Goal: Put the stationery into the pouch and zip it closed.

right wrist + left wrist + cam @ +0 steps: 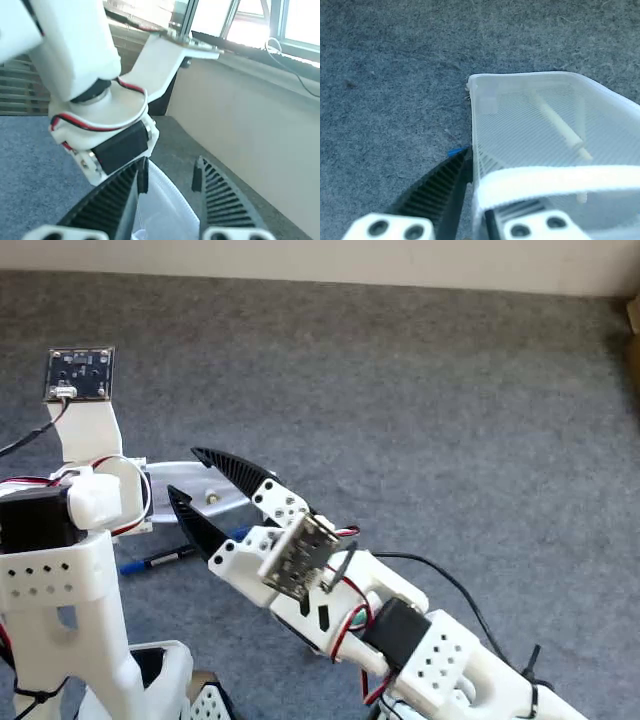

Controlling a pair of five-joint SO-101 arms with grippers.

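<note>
Counted: 1 carpet (pixel 450 390), 1 pouch (pixel 510 130), 1 pale stick (pixel 560 127), 1 blue pen (pixel 160 558), 2 camera boards (pixel 78 373) (pixel 300 558), 2 arms, left arm (pixel 60 580) and right arm (pixel 450 645), plus 2 grippers, left gripper (pixel 477 185) and right gripper (pixel 171 167).

The white mesh pouch (pixel 535 130) is stretching out over the grey carpet (pixel 395 75), with a pale stick-shaped item (pixel 560 127) showing through its translucent side. A dark pen (pixel 165 558) with blue ends is lying flat on the carpet.
</note>
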